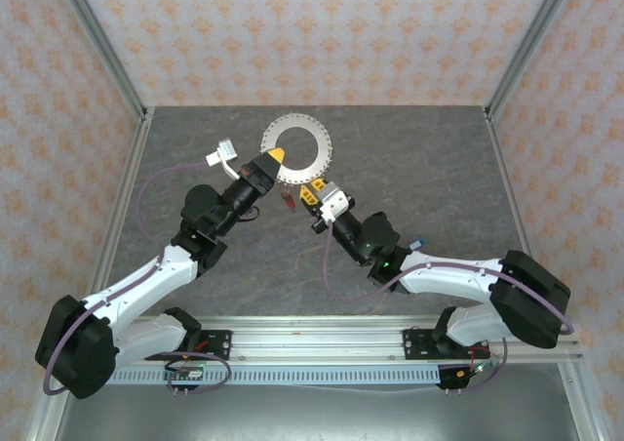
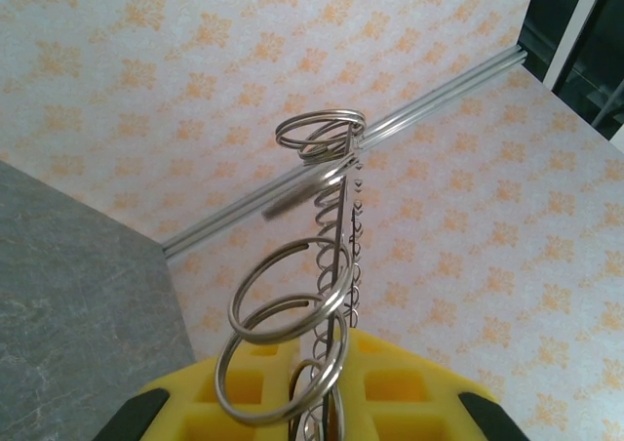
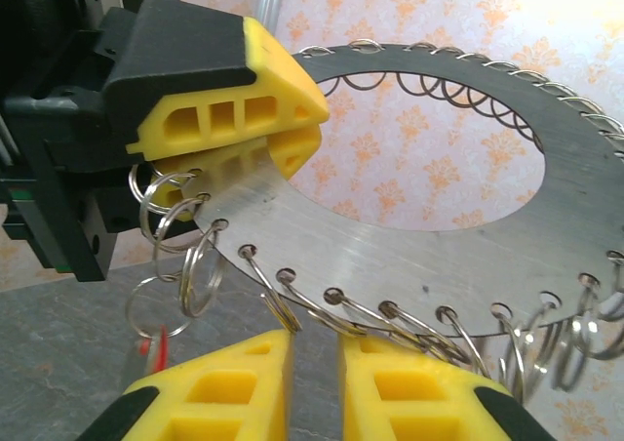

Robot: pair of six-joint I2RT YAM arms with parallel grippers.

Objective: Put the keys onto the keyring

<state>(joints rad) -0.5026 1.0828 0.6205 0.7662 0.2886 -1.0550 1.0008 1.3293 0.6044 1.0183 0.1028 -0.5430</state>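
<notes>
Keyring [image 3: 390, 256] is held off the tabletop [image 3: 58, 363], its rim clenched by the left claw [image 3: 292, 143]. The right claw [image 3: 314, 363] waits just beneath the split rings [image 3: 200, 265], fingers nearly together; any grasp cannot be told. Threading seems in hand, with a red key [image 3: 146, 345] hanging from one. Next, a split ring likely needs prising open.

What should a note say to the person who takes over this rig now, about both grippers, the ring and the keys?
Left gripper: shut on the rim of the keyring, holding it raised.
Right gripper: nearly closed, just under the ring's lower rim among its small wire loops; whether it grips one is unclear.
Red key: below the ring, between the grippers; hanging or lying, unclear.
Done: ring is held up. Left: put the keys on.
</notes>
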